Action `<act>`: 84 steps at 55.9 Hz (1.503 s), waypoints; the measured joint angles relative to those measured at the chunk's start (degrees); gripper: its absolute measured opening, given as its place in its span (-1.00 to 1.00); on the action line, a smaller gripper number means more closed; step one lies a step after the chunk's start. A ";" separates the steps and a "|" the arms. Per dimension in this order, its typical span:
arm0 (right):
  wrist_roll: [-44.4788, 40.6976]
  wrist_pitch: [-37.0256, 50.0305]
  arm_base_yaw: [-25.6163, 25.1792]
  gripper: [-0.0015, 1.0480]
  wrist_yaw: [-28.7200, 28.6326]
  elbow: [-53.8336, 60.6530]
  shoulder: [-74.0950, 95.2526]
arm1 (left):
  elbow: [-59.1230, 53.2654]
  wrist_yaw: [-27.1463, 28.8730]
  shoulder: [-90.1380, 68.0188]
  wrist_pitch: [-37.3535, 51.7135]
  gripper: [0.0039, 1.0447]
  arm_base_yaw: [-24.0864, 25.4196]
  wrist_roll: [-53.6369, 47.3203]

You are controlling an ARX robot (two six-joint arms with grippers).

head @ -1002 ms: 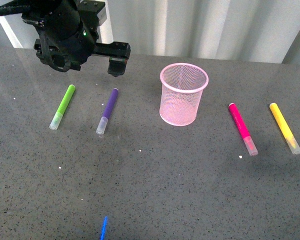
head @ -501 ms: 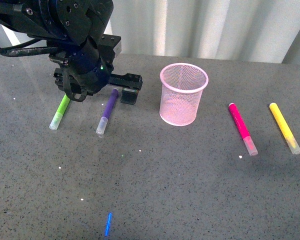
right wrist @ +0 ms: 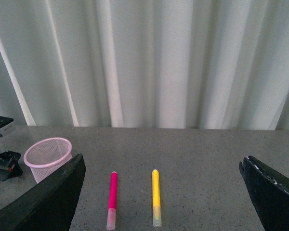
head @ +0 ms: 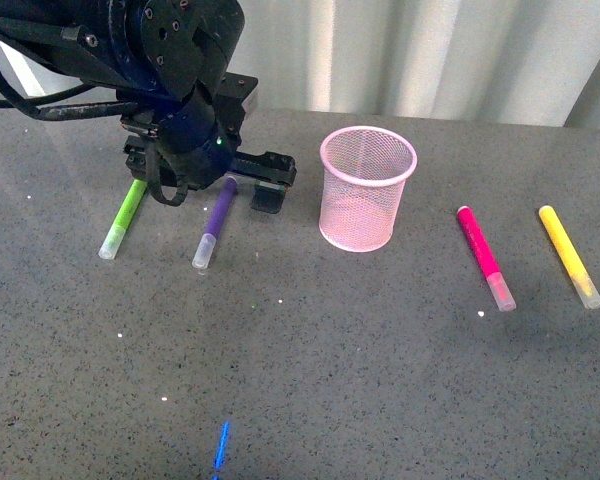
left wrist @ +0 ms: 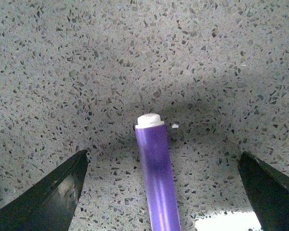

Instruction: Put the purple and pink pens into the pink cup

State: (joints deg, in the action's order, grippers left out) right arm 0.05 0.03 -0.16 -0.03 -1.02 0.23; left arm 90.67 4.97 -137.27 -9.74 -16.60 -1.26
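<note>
The purple pen (head: 213, 222) lies on the grey table, its clear cap toward me. My left gripper (head: 230, 190) is open and low over the pen's far end. In the left wrist view the pen (left wrist: 156, 178) lies between the spread fingers of the left gripper (left wrist: 162, 155), touching neither. The pink mesh cup (head: 365, 190) stands upright at the table's middle. The pink pen (head: 483, 255) lies right of it. My right gripper (right wrist: 162, 159) is open and empty, held high; its view shows the cup (right wrist: 47, 156) and the pink pen (right wrist: 112, 192).
A lime-green marker (head: 125, 215) lies left of the purple pen, partly under the left arm. A yellow marker (head: 568, 252) lies right of the pink pen, also in the right wrist view (right wrist: 155, 195). A white curtain hangs behind the table's far edge.
My left arm has come down and to the right, from above the table's back edge to the purple pen's far end. The pens and the cup have not moved.
</note>
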 joint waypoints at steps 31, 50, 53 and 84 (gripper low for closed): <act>0.00 0.00 0.00 0.86 0.00 0.00 0.00 | 0.09 3.30 -0.72 2.58 -0.76 -0.81 -1.57; 0.00 0.00 0.00 0.86 0.02 0.00 0.00 | -5.95 2.78 4.20 10.75 -0.76 0.77 -1.53; 0.00 0.00 0.00 0.86 0.00 0.00 0.00 | -7.02 2.34 6.21 12.94 -0.76 1.18 0.33; 0.00 0.00 0.00 0.86 0.02 0.00 0.00 | -17.99 3.02 25.35 52.96 -0.76 -12.41 21.24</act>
State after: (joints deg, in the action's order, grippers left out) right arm 0.05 0.03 -0.16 -0.01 -1.02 0.23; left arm 72.69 7.99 -111.92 43.22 -29.02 19.99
